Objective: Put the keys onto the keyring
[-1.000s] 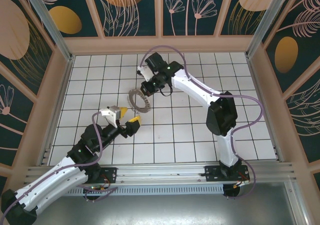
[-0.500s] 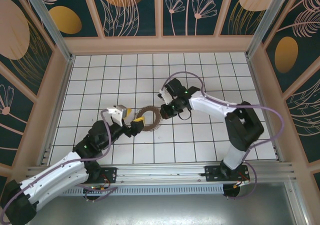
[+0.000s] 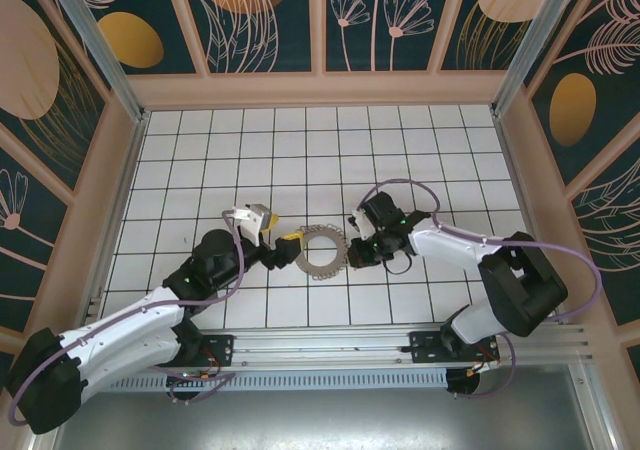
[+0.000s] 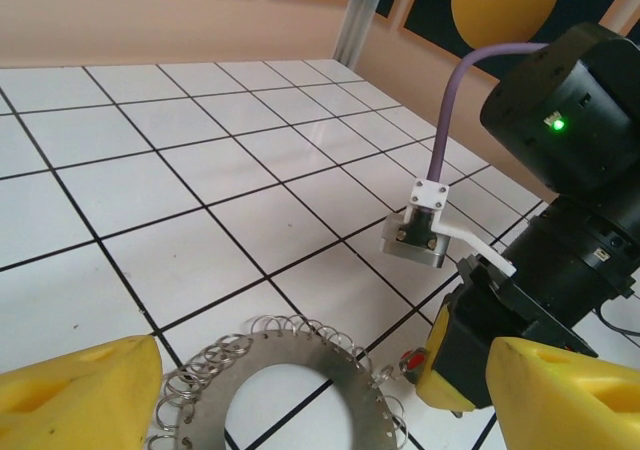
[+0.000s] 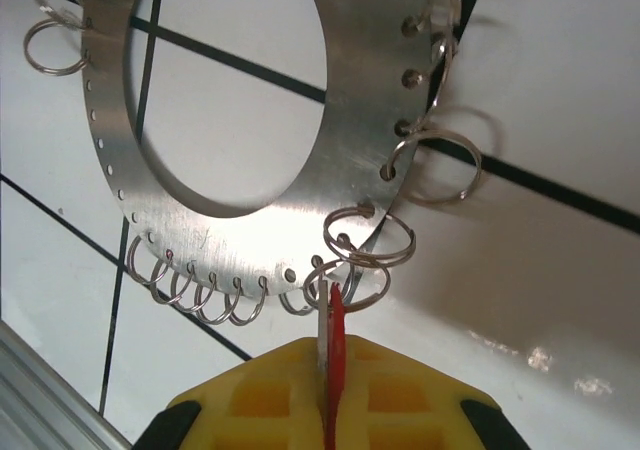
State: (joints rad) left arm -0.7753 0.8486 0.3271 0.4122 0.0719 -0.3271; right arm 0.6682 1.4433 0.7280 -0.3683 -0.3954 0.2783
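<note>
Tiles in white with dark lines cover the table point(image 3: 200, 160), and we read it from the left. From the near left corner the left arm point(image 3: 130, 322) slants up toward the middle. At its end the left gripper point(image 3: 280, 228) has its yellow fingers point(image 4: 70, 395) spread wide, and we see nothing pinched between them.

Just to the right of that gripper is the keyring point(image 3: 322, 254), a flat grey metal disc with a large round hole. A row of small holes runs round its rim and carries many small wire loops point(image 5: 357, 242). From the left wrist camera it sits ahead of the open gap, between the two yellow pads. We cannot tell whether the nearer finger touches its rim, nor whether the disc rests flat on the tiles.

At the right side of the disc we find the key point(image 5: 335, 310), a narrow red tag with a thin pale metal strip against it. Its tip meets the loops on the rim; we cannot tell whether it is threaded through one.

The right gripper point(image 3: 352, 254) is closed tight on the key, its yellow pads pressed against both sides. From there the right arm point(image 3: 455, 245) runs rightward to a black elbow, then folds back to its base at the near edge.
</note>
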